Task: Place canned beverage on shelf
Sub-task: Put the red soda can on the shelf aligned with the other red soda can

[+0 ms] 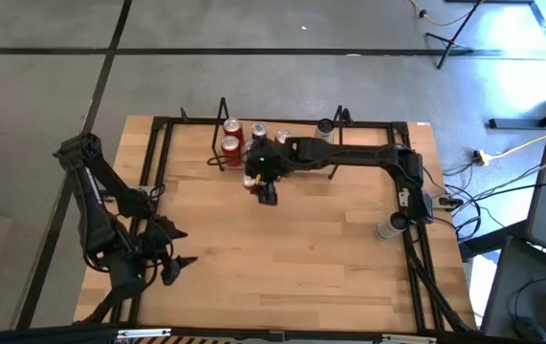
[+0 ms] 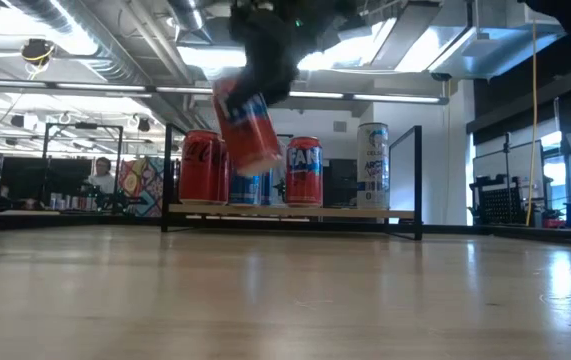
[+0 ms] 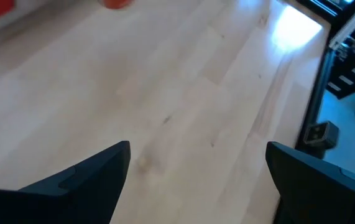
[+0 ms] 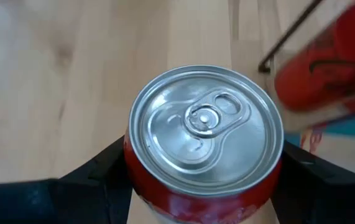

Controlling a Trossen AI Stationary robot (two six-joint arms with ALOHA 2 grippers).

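Presently, the right gripper was clamped on a red can, one finger on either side of its body, as the right wrist view showed. The can hung clear of the table, tilted, just in front of the shelf and towards its left end as the low view showed it. The left gripper waited well away from the shelf near the table's opposite corner, fingers spread wide and empty.

In my judgement the step in hand was the carry to the shelf. To do it well, the can should be brought upright before it crosses the shelf's front edge, then steered into a free slot; a gap appeared between the Fanta can and the tall white can, though its width could not be confirmed. The Coca-Cola can stood closest to the carried one, so a sideways brush there was the likely fault. Release should follow only once the base sat flat.

Materials: the can was smooth cylindrical aluminium with a bright silver lid and ring-pull. The shelf was thin black rod with upright end frames and a pale wood floor. The table was light, faintly glossy planked wood.
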